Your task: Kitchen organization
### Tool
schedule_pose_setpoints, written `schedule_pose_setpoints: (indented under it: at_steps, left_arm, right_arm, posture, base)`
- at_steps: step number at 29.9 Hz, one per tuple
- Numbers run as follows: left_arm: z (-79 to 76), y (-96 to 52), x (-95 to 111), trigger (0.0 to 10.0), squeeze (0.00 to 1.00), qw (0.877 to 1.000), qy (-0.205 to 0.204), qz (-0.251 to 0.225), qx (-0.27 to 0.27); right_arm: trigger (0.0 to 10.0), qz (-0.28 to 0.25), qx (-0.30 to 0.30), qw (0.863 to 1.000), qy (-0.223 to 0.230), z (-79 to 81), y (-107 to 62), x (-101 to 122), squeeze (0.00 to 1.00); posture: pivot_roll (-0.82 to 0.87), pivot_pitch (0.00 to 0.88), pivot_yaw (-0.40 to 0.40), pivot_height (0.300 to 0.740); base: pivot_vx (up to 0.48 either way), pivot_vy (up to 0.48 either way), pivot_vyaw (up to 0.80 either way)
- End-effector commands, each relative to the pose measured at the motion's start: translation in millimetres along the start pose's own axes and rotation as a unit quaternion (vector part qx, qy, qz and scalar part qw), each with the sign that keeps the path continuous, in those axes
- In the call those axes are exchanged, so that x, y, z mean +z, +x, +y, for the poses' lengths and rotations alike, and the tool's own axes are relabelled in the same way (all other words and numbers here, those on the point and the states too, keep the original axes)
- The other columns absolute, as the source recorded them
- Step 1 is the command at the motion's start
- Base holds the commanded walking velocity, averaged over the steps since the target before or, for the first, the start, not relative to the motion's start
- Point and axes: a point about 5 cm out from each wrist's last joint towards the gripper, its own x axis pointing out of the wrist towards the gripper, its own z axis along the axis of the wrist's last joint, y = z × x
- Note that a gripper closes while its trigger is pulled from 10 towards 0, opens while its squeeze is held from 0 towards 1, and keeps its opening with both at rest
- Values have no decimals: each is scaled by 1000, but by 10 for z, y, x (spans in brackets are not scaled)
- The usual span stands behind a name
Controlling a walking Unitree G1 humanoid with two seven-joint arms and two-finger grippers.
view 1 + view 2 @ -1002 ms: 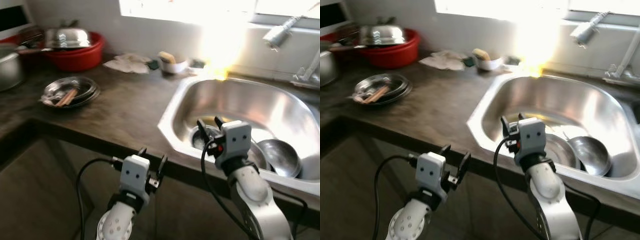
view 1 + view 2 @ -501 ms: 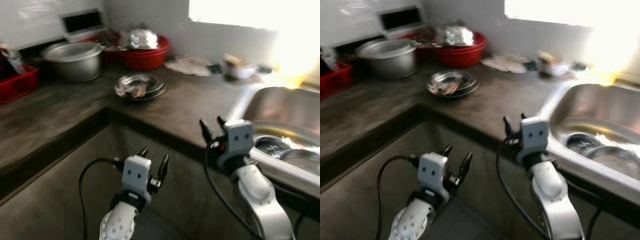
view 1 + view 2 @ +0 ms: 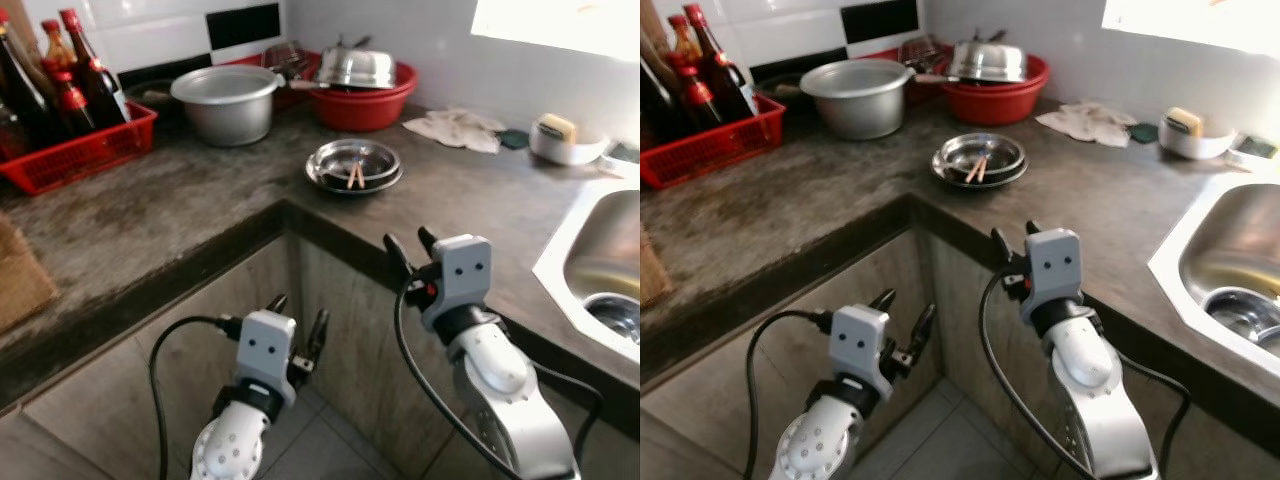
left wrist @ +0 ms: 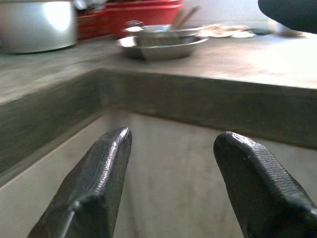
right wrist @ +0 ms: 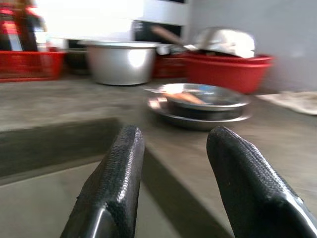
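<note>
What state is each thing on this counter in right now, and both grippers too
left gripper: open, empty, below counter level.
right gripper: open, empty, at the counter edge.
steel plate: upright, sticks lying in it.
aluminium pot: upright.
red basin: holds an upturned steel bowl.
red crate: holds upright bottles.
sink: dish inside.

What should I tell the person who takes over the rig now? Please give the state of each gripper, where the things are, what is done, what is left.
Left gripper: open, empty, low before the cabinet front.
Right gripper: open, empty, at the counter edge.
Steel plates with chopsticks sit nearest on the counter; behind are an aluminium pot, a red basin of steel ware, a red bottle crate. Sink on the right.
Done: nothing visibly. Left: everything.
</note>
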Motion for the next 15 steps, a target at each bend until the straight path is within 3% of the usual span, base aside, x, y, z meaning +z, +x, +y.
schedule_pose_setpoints:
  at_steps: [1, 4, 15]
  left_arm:
    - [11, 4, -14, 10000, 0, 1000, 9, 7, 5]
    - [14, 4, -12, 10000, 0, 1000, 18, 7, 6]
    - [19, 4, -7, 10000, 0, 1000, 14, 5, 8]
  right_arm:
    - [10000, 7, 4, 1000, 6, 18, 18, -18, 0]
    - [10000, 10, 4, 1000, 2, 12, 29, -24, 0]
    - [10000, -4, -6, 1000, -5, -52, 99, 22, 0]
  posture:
    - [33, 64, -18, 740]
    - [33, 66, -19, 740]
    - [38, 69, -20, 740]
  base:
    - [0, 0, 0]
    - [180, 0, 0]
    - [371, 0, 0]
